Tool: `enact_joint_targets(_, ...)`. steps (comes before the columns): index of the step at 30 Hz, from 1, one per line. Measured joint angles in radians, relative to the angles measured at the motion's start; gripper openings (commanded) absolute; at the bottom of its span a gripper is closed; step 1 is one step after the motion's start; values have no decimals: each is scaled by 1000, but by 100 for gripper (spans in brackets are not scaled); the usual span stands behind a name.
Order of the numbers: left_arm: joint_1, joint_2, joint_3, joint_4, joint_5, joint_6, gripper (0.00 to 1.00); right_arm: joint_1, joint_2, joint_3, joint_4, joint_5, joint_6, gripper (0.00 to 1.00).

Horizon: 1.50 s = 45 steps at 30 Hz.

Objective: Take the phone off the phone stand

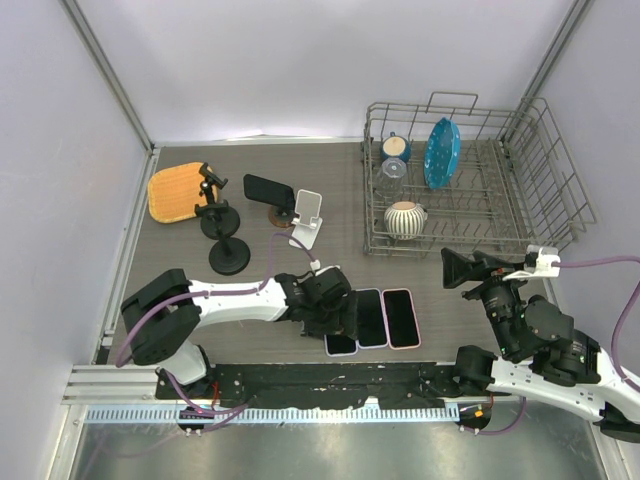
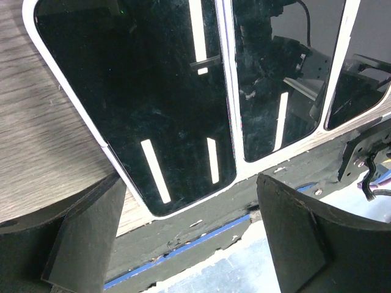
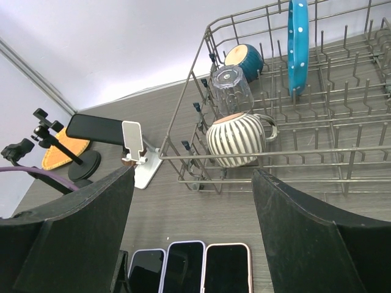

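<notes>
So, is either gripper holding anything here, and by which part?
Nothing is held. The left gripper is open above the near end of a phone lying on the table; the right gripper is open and empty.

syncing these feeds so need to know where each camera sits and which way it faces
Top external: above, behind the bases, looking down on the table; both arms show.
Left wrist: on the left arm, aimed steeply down at the flat phones; open left hand at the bottom edge.
Right wrist: on the right arm, facing forward at dish rack and black phone; open right hand frames it.
Shared: the flat phones appear in all three.
</notes>
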Motion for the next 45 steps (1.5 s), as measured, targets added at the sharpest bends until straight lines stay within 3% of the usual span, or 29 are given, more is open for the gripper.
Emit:
enact_joint_targets(13, 31, 37, 47, -1, -58, 35, 93, 6, -2, 0, -4, 6, 3, 82)
enact_joint_targets(27, 103, -3, 70, -31, -176, 116, 100, 16, -3, 0, -4, 11, 4, 83)
enact_joint_targets(36, 309, -177, 188, -131, -412, 235, 100, 23, -3, 0, -5, 16, 4, 83)
enact_joint_targets(45, 461, -182, 264, -78, -724, 286, 98, 32, -7, 0, -5, 21, 4, 83)
